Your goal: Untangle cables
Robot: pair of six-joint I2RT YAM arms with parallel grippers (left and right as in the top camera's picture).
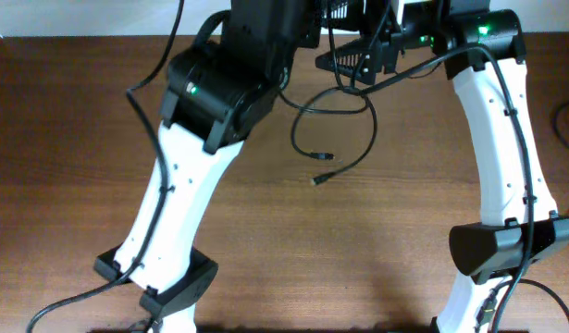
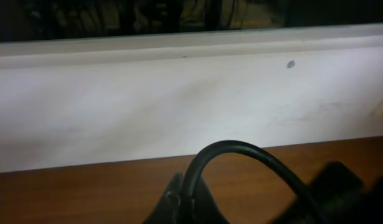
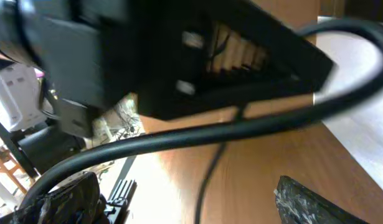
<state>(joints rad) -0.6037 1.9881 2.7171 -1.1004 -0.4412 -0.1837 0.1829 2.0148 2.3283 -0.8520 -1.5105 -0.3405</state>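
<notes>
The cables (image 1: pixel 344 125) look light and limp, so pinch by the plug (image 1: pixel 327 157) out from your right gripper (image 1: pixel 363 60). I cannot tell either gripper's hold.

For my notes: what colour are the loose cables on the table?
Black; the cables show best overhead.

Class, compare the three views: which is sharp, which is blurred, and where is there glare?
Overhead: sharp and evenly lit, the cables crisp on the table. Left wrist: dim and soft, the looped cord out of focus. Right wrist: heavily blurred, the thick cord smeared, glare on the table.
</notes>
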